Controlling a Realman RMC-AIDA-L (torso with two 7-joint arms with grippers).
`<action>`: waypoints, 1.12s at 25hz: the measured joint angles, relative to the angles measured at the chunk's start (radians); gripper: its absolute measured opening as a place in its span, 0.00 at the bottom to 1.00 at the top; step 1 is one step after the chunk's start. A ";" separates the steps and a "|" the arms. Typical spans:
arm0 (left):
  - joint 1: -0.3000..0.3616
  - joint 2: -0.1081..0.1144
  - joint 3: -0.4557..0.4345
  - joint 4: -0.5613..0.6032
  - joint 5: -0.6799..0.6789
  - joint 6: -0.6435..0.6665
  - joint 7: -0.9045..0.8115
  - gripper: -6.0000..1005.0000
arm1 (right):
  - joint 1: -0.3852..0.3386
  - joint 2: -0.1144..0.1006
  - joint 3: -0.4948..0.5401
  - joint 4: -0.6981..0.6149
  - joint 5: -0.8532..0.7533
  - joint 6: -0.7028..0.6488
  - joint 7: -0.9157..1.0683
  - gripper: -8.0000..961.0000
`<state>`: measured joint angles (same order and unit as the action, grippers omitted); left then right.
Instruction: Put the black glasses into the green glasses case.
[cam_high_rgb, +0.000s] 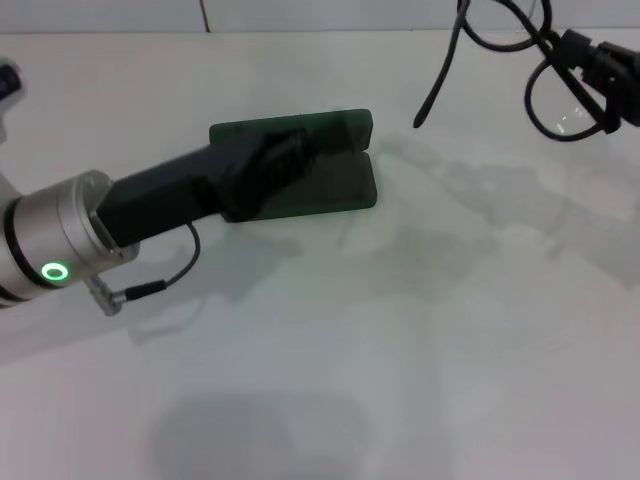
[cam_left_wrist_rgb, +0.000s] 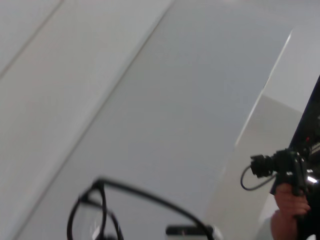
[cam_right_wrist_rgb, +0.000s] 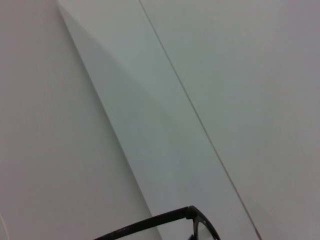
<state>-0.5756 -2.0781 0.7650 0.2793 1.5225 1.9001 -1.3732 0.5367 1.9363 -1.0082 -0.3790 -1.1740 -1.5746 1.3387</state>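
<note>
The right gripper (cam_high_rgb: 607, 88) is clamped on the black glasses (cam_high_rgb: 560, 95), held aloft at the far right. They look light and fragile (best gripped by the frame, not the lenses). The left gripper (cam_high_rgb: 262, 170) covers the open green glasses case (cam_high_rgb: 345, 165); its fingers are hidden. A white table (cam_high_rgb: 400, 350) lies below.

We seem to be in a lab or robot test room. A white table (cam_high_rgb: 400, 350) spreads under and ahead of the left gripper (cam_high_rgb: 270, 165). Beyond that claw, in the left wrist view, plain white wall panels (cam_left_wrist_rgb: 150, 90) rise, and off to one side a person's hand (cam_left_wrist_rgb: 286, 197) holds a small black camera (cam_left_wrist_rgb: 272, 164) with a cable. The right wrist view shows the same white panelling (cam_right_wrist_rgb: 225, 75) and part of the black glasses.
</note>
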 joint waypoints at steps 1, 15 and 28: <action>-0.001 0.000 0.000 0.000 -0.007 -0.001 0.010 0.04 | 0.000 0.003 -0.001 0.000 -0.003 0.001 0.000 0.06; -0.004 -0.013 0.006 -0.050 -0.031 -0.060 0.244 0.04 | 0.055 0.076 -0.005 0.002 -0.126 0.080 0.001 0.06; -0.010 -0.015 0.006 -0.052 -0.037 -0.062 0.252 0.04 | 0.074 0.080 -0.016 0.005 -0.128 0.082 0.011 0.07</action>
<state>-0.5852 -2.0931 0.7715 0.2271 1.4857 1.8384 -1.1210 0.6105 2.0163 -1.0241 -0.3738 -1.3024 -1.4927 1.3492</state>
